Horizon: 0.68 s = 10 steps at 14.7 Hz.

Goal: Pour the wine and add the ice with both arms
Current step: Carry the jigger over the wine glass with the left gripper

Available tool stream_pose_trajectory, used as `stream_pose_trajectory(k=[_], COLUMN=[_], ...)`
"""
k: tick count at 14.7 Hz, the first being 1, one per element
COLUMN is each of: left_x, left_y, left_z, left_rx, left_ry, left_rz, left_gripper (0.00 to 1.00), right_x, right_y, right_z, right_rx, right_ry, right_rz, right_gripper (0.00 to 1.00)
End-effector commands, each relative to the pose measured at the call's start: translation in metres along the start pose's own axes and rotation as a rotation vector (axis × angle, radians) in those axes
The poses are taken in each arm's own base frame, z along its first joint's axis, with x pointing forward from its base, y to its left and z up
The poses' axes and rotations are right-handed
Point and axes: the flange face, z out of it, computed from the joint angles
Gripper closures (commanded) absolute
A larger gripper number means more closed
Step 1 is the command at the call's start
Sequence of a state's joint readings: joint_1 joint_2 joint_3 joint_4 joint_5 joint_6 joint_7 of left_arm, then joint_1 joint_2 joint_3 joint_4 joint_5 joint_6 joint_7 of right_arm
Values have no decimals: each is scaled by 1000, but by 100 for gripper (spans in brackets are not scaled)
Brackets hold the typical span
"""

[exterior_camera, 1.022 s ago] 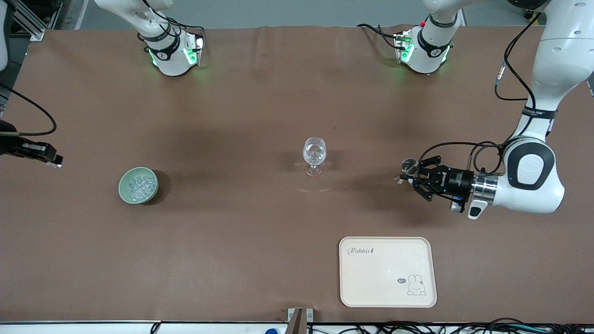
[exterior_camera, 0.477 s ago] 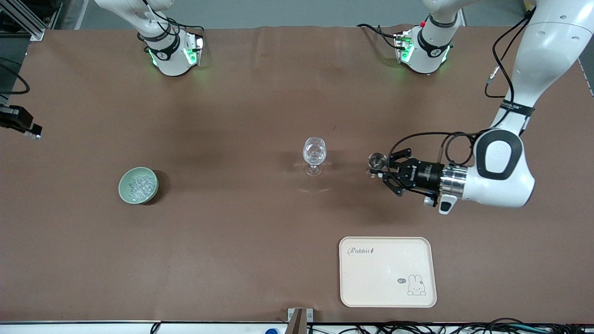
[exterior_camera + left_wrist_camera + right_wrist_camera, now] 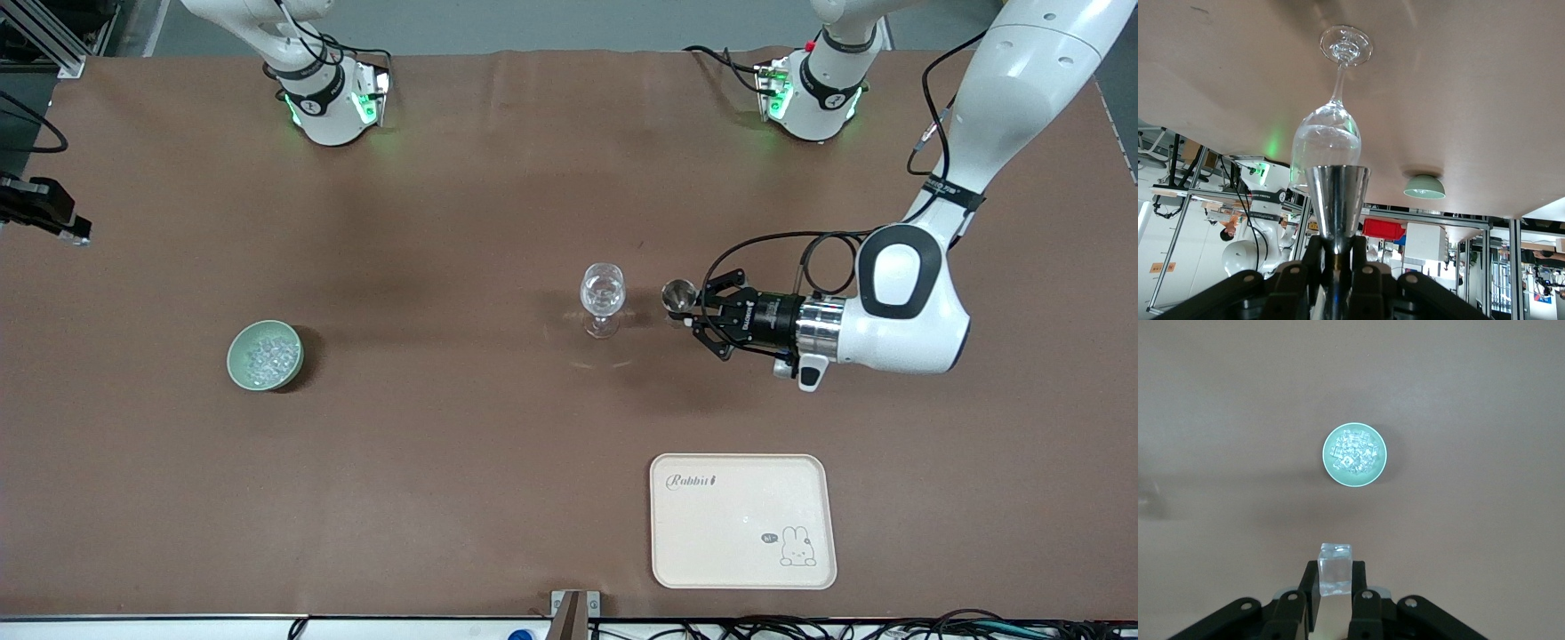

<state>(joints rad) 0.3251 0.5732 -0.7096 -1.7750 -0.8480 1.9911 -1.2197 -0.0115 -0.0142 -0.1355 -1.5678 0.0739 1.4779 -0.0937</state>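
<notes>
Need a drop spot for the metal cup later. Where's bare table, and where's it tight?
Free: the wide stretch between the green bowl of ice and the wine glass, and the strip between glass and the rabbit tray. The tray itself is bare.

Crowded: beside the glass, where the left pincer holds the metal cup close to it.

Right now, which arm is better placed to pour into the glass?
The left arm. Its gripper holds a small metal cup right beside the wine glass. The right gripper, holding an ice cube, hangs above the ice bowl.
</notes>
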Motion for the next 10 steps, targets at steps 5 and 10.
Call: stream_pose_trajectory(k=[5, 10], left_x=[-33, -46], left_y=[-26, -26], left_z=[25, 54], left_rx=[5, -4], left_ry=[156, 293], left_rz=[-9, -36], left_gripper=[99, 99], right_x=[-7, -7], right_y=[-6, -6], right_z=[2, 3], right_rx=[-12, -12], right_ry=[6, 1], right_rz=[-24, -22], right_gripper=[98, 98])
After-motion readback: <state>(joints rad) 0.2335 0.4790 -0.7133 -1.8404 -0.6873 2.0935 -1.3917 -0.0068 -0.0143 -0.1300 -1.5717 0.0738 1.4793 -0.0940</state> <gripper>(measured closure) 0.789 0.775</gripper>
